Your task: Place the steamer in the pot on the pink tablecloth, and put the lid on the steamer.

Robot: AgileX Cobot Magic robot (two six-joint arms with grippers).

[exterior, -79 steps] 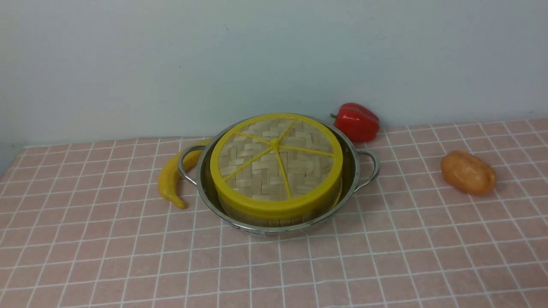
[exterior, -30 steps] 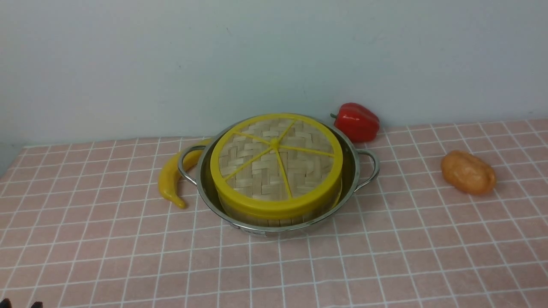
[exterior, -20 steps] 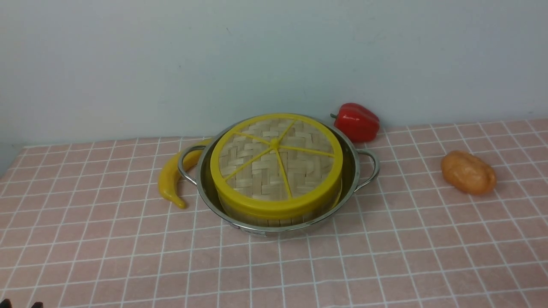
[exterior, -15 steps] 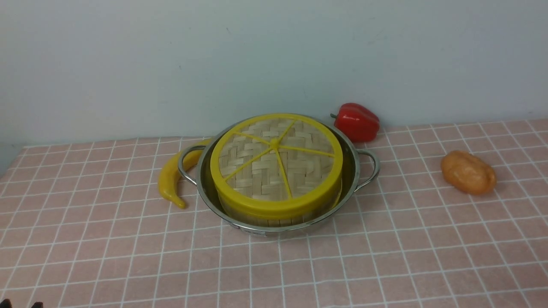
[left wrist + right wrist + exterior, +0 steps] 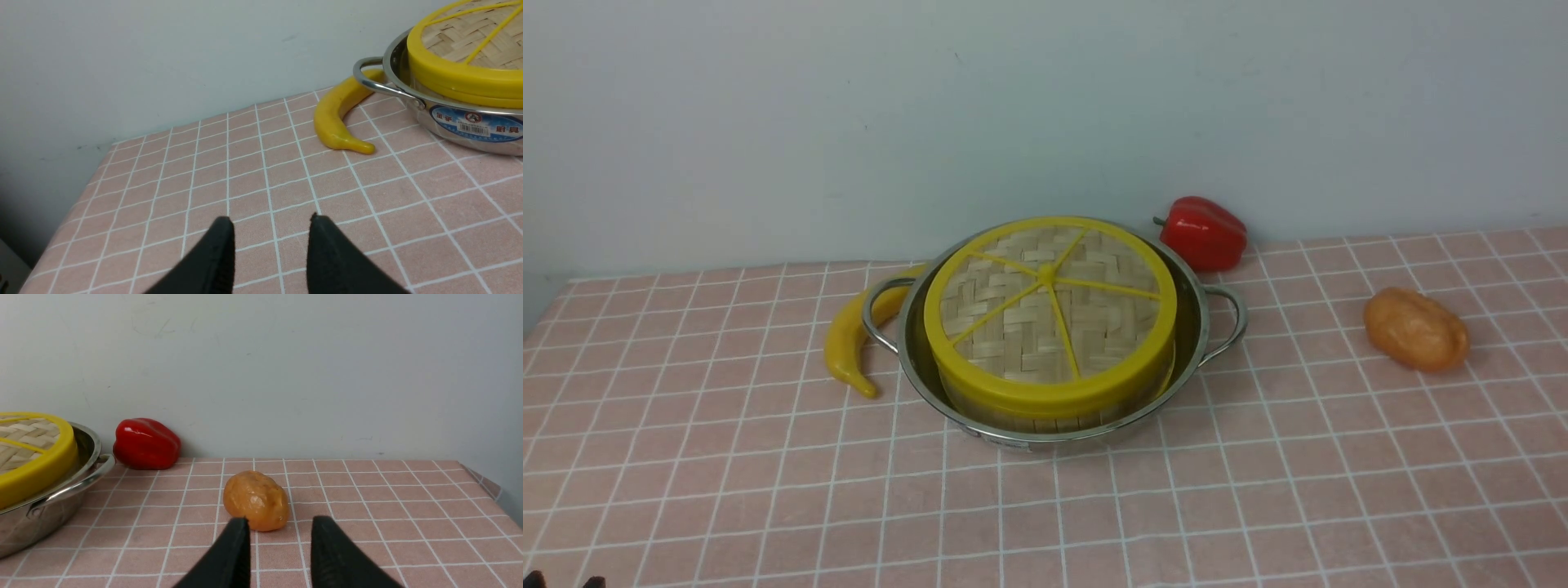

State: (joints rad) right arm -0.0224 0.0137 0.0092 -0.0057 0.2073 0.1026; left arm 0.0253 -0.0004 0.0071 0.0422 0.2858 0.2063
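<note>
The steel pot [image 5: 1199, 327] stands on the pink tablecloth [image 5: 1258, 490] at the middle back. The steamer [image 5: 1045, 424] sits inside it; only a strip of its bamboo side shows. The woven lid [image 5: 1049, 306] with its yellow rim lies flat on the steamer. My left gripper [image 5: 270, 220] is open and empty, low over the cloth, apart from the pot [image 5: 470, 126] and lid [image 5: 461, 73]. One of its dark fingertips [image 5: 594, 581] peeks into the front view's bottom left corner. My right gripper [image 5: 280, 520] is open and empty, to the right of the pot [image 5: 41, 514].
A yellow banana [image 5: 849, 343] lies against the pot's left handle. A red pepper [image 5: 1205, 233] sits behind the pot by the wall. An orange potato [image 5: 255, 500] lies just ahead of my right gripper. The cloth's right edge [image 5: 486, 486] drops off.
Dark tips of my left gripper have come into the bottom left corner of the front view. The pot, steamer and lid have not moved.
</note>
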